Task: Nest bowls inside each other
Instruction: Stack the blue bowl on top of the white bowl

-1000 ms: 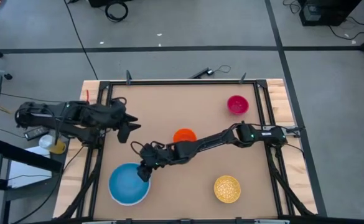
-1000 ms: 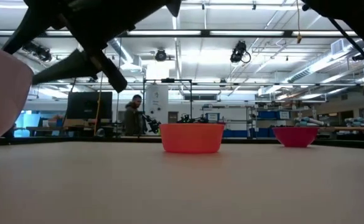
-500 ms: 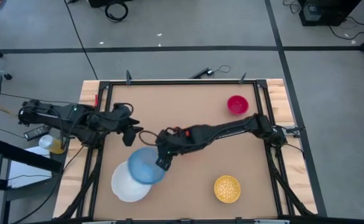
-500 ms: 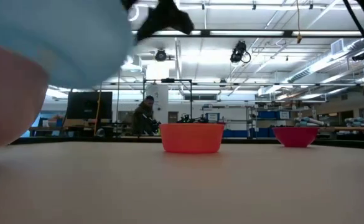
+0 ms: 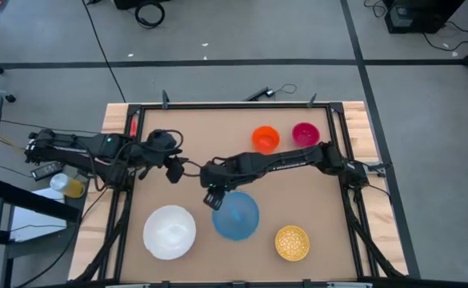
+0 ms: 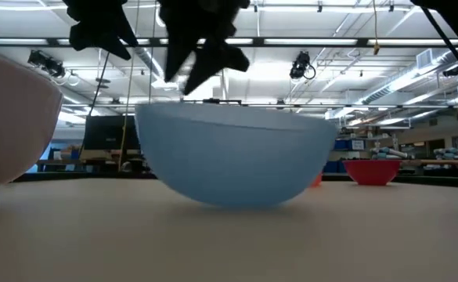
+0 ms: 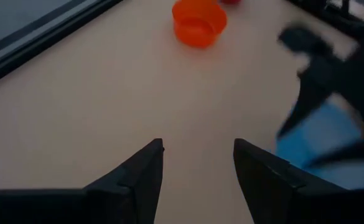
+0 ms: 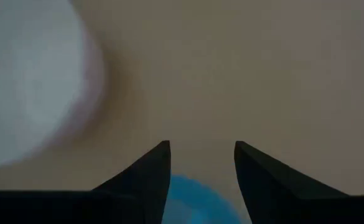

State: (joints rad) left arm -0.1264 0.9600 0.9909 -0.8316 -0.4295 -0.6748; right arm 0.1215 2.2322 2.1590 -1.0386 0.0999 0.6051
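A: Where's the blue bowl [image 5: 236,215]?
B: On the tan worktop [image 5: 218,136], beside the white bowl [image 5: 170,232]. Right end effector [image 5: 212,198] spread, empty, at its rim.
A: Left end effector [image 7: 197,177]?
B: Spread, empty. Workshop behind, bright ceiling lights.

Grey concrete floor [image 5: 242,32] around the worktop [image 5: 202,136], crossed by dark tape lines [image 5: 218,62]. A black coiled cable [image 5: 149,12] lies on the floor at the far side. Worktop is tan board in a black frame, with pale wood planks [image 5: 368,136] along its edge. Low view: a large hall, long ceiling strip lights [image 6: 307,43], shelving and benches [image 6: 416,160] far back.
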